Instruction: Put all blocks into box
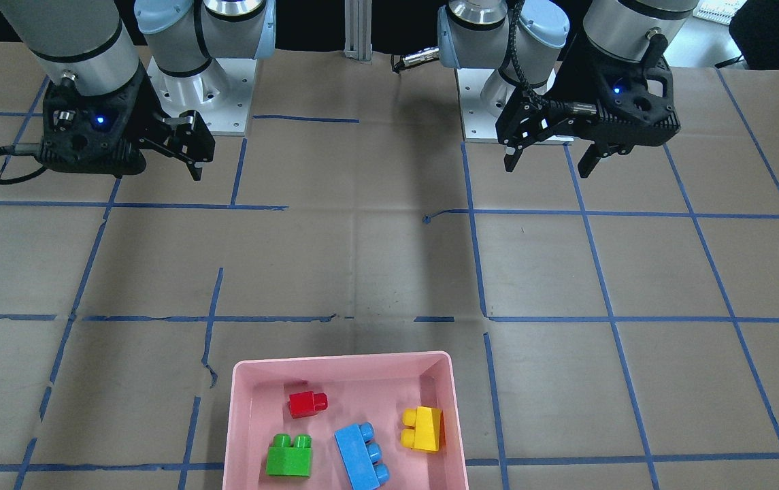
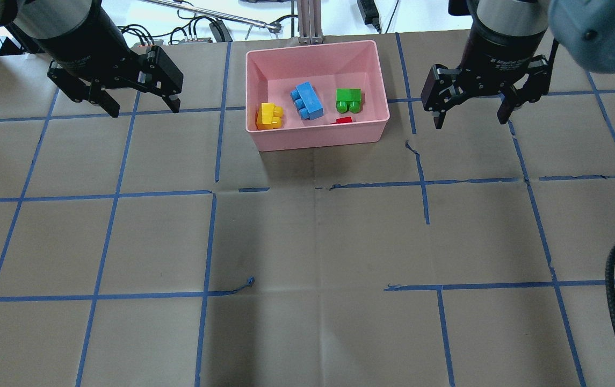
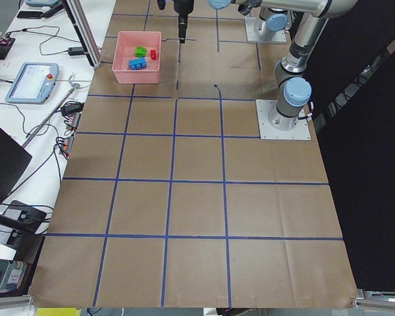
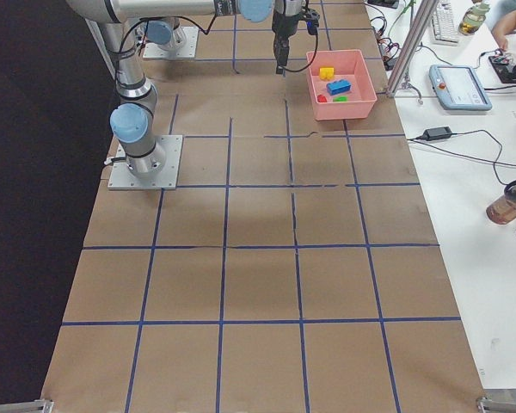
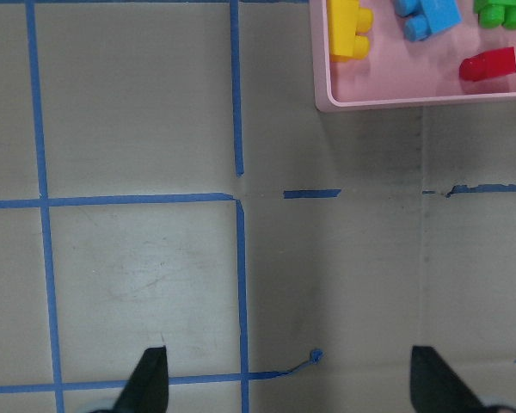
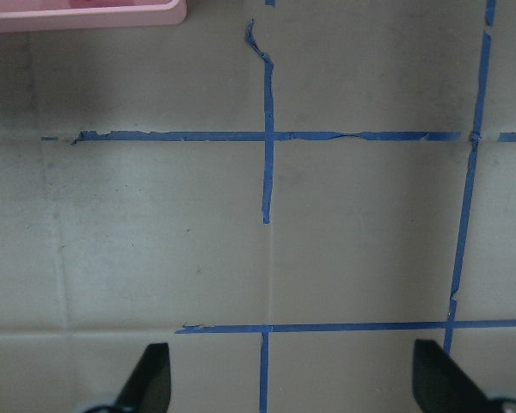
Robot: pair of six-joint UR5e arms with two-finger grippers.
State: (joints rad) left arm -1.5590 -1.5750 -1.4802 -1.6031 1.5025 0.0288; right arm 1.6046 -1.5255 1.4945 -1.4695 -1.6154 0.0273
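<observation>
Pink box (image 1: 362,381); green, red, blue, yellow blocks (image 1: 360,454)

1. The box (image 2: 318,137) is open on top, and low walls ring it.
2. Green block (image 2: 348,100), blue block (image 2: 307,101) and yellow block (image 2: 268,116) lie apart inside; the red block (image 1: 307,403), half hidden overhead, probably stands off the wall.
3. Left gripper (image 2: 143,107) and right gripper (image 2: 471,121) hang spread, flanking the box, with table (image 2: 312,242) between.

Yellow block (image 2: 268,116), blue block (image 2: 307,100), green block (image 2: 348,99), red block (image 2: 343,121) in box (image 2: 318,141); left claw (image 2: 144,110), right claw (image 2: 470,122) agape.
</observation>
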